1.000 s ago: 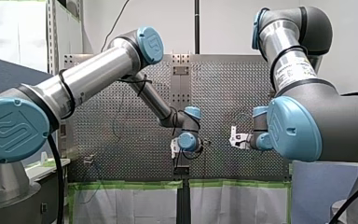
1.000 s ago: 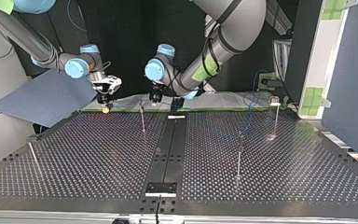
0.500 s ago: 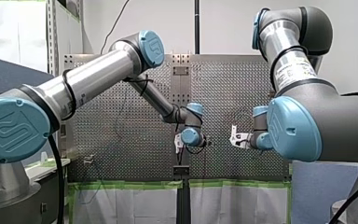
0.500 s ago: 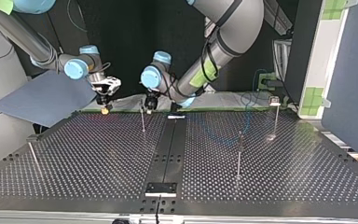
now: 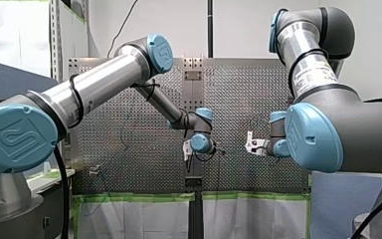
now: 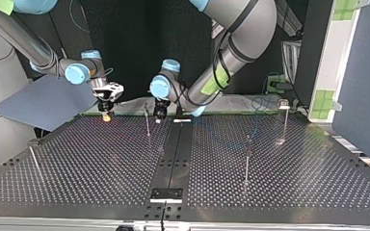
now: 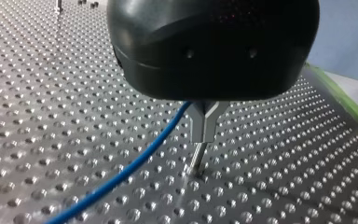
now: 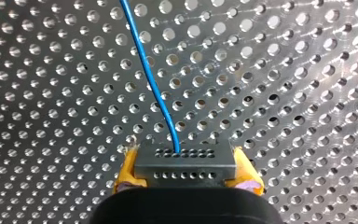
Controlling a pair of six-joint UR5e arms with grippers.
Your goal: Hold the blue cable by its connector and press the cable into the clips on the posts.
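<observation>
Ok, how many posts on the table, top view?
4: a post beside my left hand, one right of centre, one far right, one leaning at left. Others may be hidden.

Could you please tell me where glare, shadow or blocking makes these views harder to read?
Left wrist view: my left gripper fills much of it, and holes in the table glint. Right wrist view: bright glare on the table to one side of the connector; the cable stands out. Top view: dark backdrop; the cable barely shows.
</observation>
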